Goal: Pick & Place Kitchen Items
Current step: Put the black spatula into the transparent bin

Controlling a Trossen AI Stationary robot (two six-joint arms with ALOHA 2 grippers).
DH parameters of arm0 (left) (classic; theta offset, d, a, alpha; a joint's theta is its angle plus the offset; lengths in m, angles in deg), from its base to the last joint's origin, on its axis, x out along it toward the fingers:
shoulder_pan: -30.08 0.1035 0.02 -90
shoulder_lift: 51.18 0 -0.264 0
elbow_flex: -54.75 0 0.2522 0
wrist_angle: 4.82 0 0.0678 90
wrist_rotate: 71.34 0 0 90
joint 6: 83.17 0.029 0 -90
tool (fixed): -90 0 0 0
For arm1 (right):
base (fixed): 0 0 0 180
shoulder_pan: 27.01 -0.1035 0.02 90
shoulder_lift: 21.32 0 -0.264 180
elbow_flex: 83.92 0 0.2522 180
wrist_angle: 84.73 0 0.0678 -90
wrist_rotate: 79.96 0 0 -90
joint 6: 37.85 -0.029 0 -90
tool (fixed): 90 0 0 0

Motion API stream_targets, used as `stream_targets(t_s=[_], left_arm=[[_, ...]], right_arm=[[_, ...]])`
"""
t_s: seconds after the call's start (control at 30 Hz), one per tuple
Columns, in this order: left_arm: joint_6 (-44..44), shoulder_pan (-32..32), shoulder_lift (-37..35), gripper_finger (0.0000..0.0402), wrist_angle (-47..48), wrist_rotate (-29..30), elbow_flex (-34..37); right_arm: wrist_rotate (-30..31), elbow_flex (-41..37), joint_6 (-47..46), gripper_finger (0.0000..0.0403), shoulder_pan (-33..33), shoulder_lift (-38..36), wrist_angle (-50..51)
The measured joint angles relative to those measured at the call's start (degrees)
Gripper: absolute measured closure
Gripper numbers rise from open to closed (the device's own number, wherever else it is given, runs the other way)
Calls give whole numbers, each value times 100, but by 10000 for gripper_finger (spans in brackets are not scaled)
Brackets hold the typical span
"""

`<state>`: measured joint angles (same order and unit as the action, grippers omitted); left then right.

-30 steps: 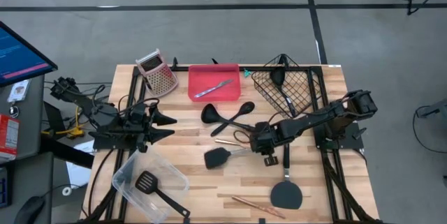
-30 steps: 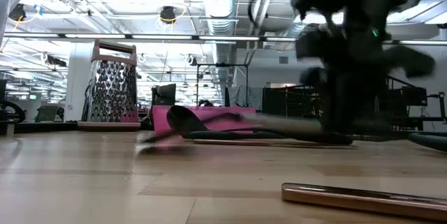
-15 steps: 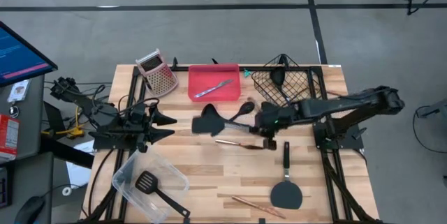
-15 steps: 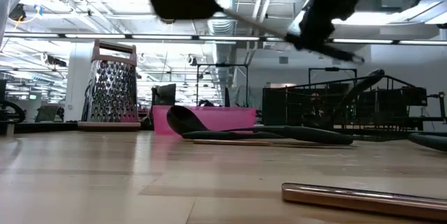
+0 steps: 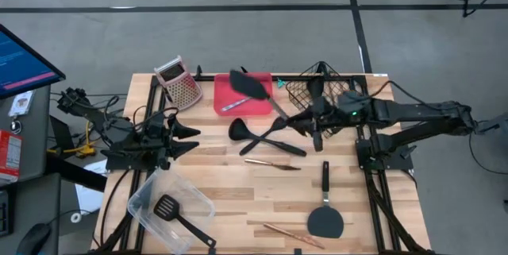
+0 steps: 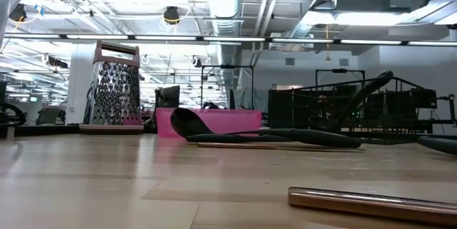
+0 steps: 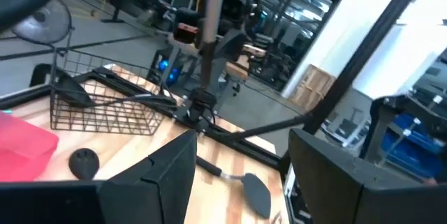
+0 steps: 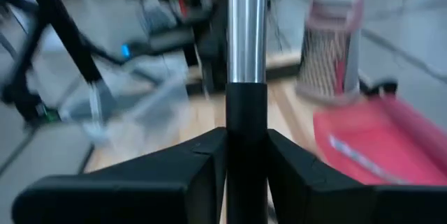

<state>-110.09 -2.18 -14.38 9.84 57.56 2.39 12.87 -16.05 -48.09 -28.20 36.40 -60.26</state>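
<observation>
My right gripper (image 5: 300,120) is shut on a spatula (image 5: 252,88) with a black head, a silver shaft and a black handle. It holds the spatula in the air, with the head over the red tray (image 5: 226,110). My left gripper (image 5: 190,132) is open and empty at the table's left side; it also shows in the left wrist view (image 7: 241,161). Black ladles and spoons (image 5: 258,132) lie on the table's middle. A thin copper piece (image 5: 270,162) lies just nearer, and another black spatula (image 5: 324,215) and a second copper piece (image 5: 282,231) lie near the front edge. My right gripper pinches the spatula's black handle (image 8: 244,123) between its two fingers (image 8: 202,161), just behind where the silver shaft (image 8: 244,28) begins. The fingers come from the table's right. The spatula is lifted clear of the table and reaches on past the fingertips toward the far left.
A box grater with a pink top (image 5: 178,83) stands at the far left. A silver knife (image 5: 242,101) lies in the red tray. A wire basket (image 5: 329,100) at the far right holds a black ladle (image 5: 315,88). A clear container (image 5: 198,203) at the near left holds a slotted turner (image 5: 168,207).
My right gripper has risen from the table's middle and gone toward the far edge, staying shut on the spatula. The spatula has been lifted clear of the table. Its head has swung from the table's middle to above the red tray.
</observation>
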Motion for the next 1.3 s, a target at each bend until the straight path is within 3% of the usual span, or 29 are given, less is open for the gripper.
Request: stream_targets(t_s=[0.23,0.47,0.87,1.03,1.3], left_arm=[[1,412,184,188,-827,-289,-1],[211,1368,859,188,-2661,-1842,-4],[-199,3309,2442,182,-5330,-4309,-6],[-288,3601,2930,168,-5547,-4731,-241],[-138,3904,3779,142,-5537,-5598,-1268]], right_arm=[[-238,2,2,326,-2,-77,-1106],[-872,4,-295,326,18,-23,-2078],[-914,7,-442,326,-109,-29,-2298],[-916,7,-486,326,-109,-25,-2294],[-1051,7,-487,326,-109,-25,-2263]])
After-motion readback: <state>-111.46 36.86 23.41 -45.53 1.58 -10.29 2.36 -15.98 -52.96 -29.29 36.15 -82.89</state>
